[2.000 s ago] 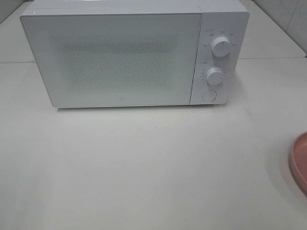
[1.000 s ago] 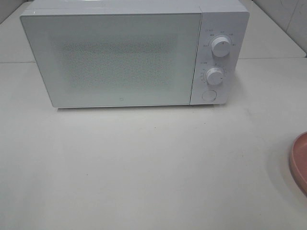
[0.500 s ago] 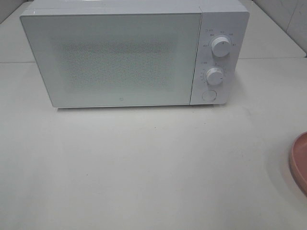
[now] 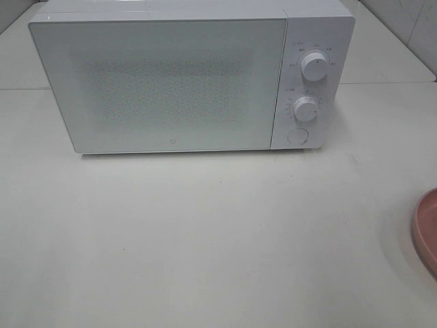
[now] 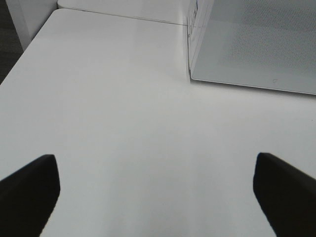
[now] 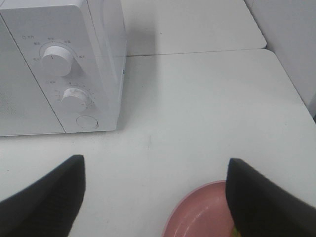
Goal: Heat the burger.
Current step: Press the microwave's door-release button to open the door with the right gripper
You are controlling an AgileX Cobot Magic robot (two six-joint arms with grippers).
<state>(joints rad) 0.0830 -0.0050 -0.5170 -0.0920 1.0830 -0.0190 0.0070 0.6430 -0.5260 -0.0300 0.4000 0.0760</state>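
left claw [image 5: 154, 165] and right claw [image 6: 155, 165] gape empty; we see the burger [image 6: 236, 231] only as a sliver on the pink plate [image 6: 197, 217] under the right one, so a near-blind grasp may crush it.

**Pink plate** [image 4: 429, 232]: cut off by the frame edge in the high view, and partly behind one of the right fingers [image 6: 266, 197] in the right wrist view. **Microwave** [image 4: 194, 14]: inside hidden behind its closed, speckled door [image 4: 164, 89]. Dial markings [image 4: 308, 45] are too small to read.
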